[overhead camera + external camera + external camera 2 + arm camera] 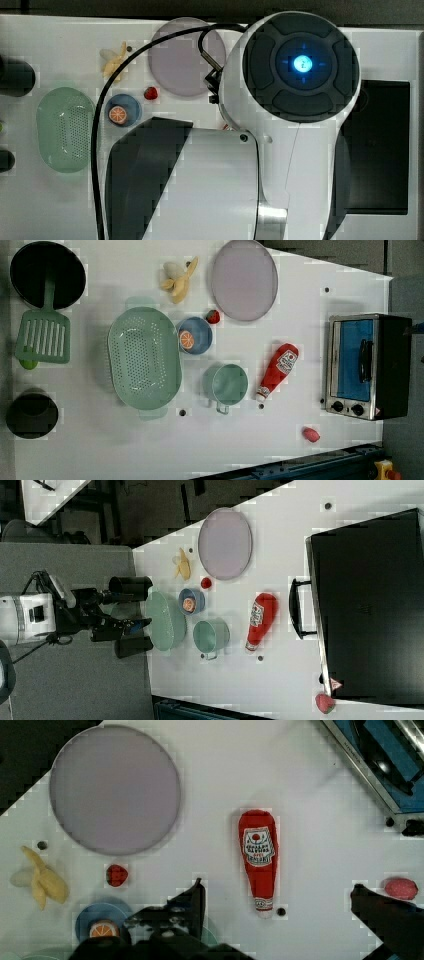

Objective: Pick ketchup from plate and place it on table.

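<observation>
ketchup [259, 860] flat on the table [310, 795], off the plate [115, 787]; claw [277, 900] spread wide, empty

Arm shell [210, 180]: glossy white, with dark grey panels.
Joint cap [301, 65]: dark grey disc, segmented, glowing blue centre light.
Cable [107, 95]: black, looped.
Gripper [277, 902]: black fingers.
</observation>
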Robot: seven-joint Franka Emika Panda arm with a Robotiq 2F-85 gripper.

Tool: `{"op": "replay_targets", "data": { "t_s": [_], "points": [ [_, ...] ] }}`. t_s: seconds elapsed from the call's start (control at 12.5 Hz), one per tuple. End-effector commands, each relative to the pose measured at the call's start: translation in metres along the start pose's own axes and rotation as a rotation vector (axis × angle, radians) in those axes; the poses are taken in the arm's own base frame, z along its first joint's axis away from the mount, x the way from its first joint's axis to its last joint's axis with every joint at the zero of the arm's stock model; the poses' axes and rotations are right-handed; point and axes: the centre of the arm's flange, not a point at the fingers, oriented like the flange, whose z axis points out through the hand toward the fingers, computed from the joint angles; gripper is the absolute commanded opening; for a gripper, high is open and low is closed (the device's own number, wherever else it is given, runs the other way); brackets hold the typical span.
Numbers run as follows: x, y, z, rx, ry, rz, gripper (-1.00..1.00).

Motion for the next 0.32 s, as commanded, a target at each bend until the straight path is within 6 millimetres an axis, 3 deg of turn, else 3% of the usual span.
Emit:
{"op": "replay_targets", "data": {
  "t_s": [0.08,0.32],
  "points": [
    [0.0031,-0.0003,0.0147,-0.033,-0.034,0.036,1.00],
    [0.0034,-0.0006,0.0164,-0.035,-0.037,0.036,1.00]
  ]
}}
